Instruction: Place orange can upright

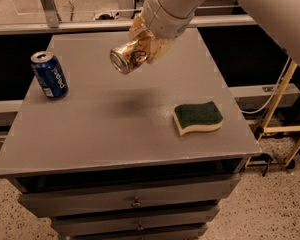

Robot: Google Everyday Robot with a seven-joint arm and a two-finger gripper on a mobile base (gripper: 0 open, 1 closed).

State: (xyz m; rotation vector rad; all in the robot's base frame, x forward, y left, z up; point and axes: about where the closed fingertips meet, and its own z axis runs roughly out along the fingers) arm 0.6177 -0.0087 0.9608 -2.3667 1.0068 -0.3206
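Above the middle of the grey table (90, 139), the orange can (129, 56) is held clear of the surface by the gripper (144, 45), whose tan fingers (138, 28) are closed around its body. The can is tipped almost onto its side, with its silver end turned down and to the left, and a soft shadow is cast on the table beneath it. Near the left edge a blue can (49, 75) is seen standing upright, well apart from the held one, while a green-and-yellow sponge (197, 117) is laid flat near the right edge.
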